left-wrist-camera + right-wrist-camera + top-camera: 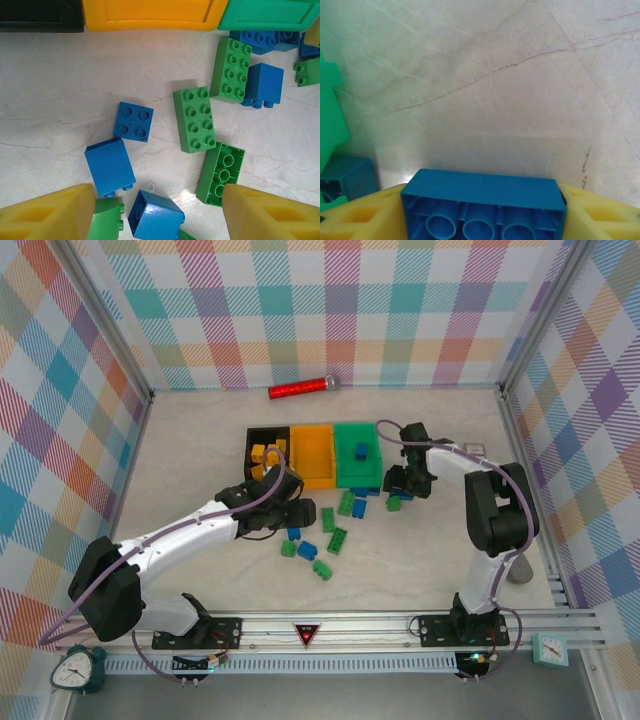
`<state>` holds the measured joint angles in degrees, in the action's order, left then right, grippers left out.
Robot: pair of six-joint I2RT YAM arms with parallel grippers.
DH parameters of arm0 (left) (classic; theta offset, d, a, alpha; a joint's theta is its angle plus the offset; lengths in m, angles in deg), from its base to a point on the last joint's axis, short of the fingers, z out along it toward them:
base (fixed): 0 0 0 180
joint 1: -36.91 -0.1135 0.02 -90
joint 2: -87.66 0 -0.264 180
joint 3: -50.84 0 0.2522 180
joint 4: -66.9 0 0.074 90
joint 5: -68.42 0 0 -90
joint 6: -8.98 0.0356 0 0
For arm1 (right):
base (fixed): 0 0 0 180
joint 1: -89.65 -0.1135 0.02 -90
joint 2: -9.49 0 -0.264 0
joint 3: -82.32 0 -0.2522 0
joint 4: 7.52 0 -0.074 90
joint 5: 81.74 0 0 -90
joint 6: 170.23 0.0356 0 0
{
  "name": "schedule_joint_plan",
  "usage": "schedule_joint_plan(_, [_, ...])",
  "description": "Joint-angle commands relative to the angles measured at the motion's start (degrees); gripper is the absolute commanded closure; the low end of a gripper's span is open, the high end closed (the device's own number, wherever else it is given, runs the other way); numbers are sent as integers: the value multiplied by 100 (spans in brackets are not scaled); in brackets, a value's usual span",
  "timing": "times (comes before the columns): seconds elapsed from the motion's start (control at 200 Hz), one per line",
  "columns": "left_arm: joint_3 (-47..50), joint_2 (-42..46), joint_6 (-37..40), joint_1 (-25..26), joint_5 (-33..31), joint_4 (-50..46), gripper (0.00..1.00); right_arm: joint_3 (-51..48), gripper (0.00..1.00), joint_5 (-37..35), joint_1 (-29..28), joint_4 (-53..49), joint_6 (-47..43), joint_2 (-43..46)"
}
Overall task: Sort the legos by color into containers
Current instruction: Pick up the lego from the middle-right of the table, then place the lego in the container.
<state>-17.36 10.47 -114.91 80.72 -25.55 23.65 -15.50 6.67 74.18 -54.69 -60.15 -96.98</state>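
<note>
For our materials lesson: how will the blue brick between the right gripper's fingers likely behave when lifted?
The blue brick is hollow underneath, so it is probably light. Its crisp, straight walls suggest it will stay stiff. Its smooth sides might slip a little in the right gripper.

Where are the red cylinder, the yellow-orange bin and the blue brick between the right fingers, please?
red cylinder (300, 388), top view, middle of its red body.
yellow-orange bin (313, 455), top view, its bare floor.
blue brick (485, 182), right wrist view, its smooth side face.
</note>
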Motion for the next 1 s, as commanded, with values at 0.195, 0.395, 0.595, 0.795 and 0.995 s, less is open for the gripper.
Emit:
schedule_joint_plan(0.195, [24, -105, -77, 56, -106, 32, 32, 210, 48, -5, -62, -183, -145, 481])
schedule_joint_plan(0.395, [-106, -446, -149, 66, 148, 211, 32, 869, 47, 154, -394, -451, -120, 855])
schedule_joint_plan(0.595, [-388, -951, -206, 301, 344, 313, 33, 1855, 45, 259, -697, -481, -73, 402])
schedule_joint_plan(0.795, [-836, -1500, -186, 763, 230, 120, 33, 3062, 41, 351, -793, -662, -106, -447])
schedule_joint_plan(0.995, [-1200, -1995, -134, 1128, 152, -148, 33, 3624, 31, 303, -809, -909, -144, -921])
